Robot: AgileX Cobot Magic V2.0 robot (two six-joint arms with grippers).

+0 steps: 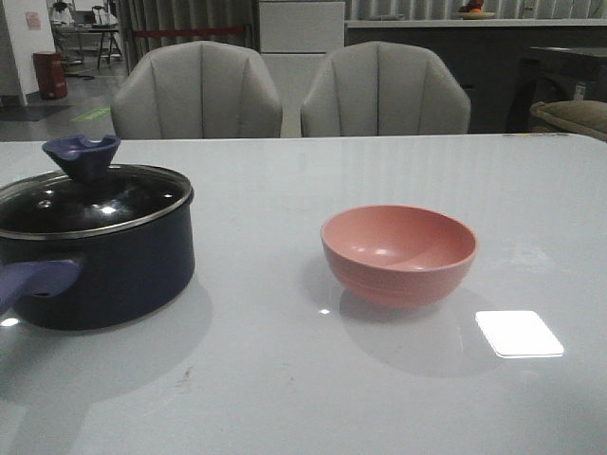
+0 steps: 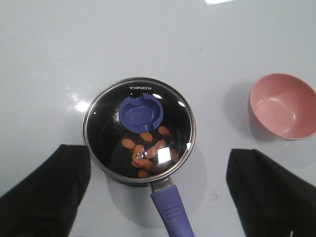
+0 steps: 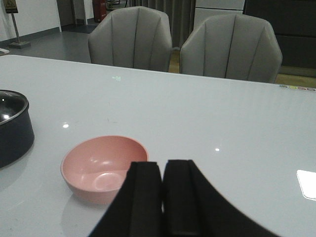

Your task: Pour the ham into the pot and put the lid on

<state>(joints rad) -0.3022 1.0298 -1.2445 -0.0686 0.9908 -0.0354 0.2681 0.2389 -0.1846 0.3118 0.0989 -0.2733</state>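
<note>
One pot [image 1: 95,270] stands on the desk [image 1: 303,379] toward my left, and one lid [image 2: 139,129] sits closed on its rim, the single dark blue notched knob [image 1: 82,154] on top. Through the glass, in my left wrist view, I see the ham [image 2: 148,148] lying on the pot's floor: I count roughly eight or nine small orange slices, though glare on the glass hides part of the cluster, so I cannot give an exact figure. The pot's one blue-purple handle [image 2: 172,207] points back toward me. One pink bowl [image 1: 399,254] stands apart from the pot, to its right, upright and with nothing in it that I can see. My left gripper [image 2: 158,192] hangs above the pot with its jaws spread wide, one dark finger on each side of the view, holding nothing. My right gripper [image 3: 163,197] hovers on the near side of the bowl with its jaws pressed together, only a thin seam between them and nothing gripped. Two grey chairs [image 1: 197,93] stand side by side beyond the far edge of the desk.
</note>
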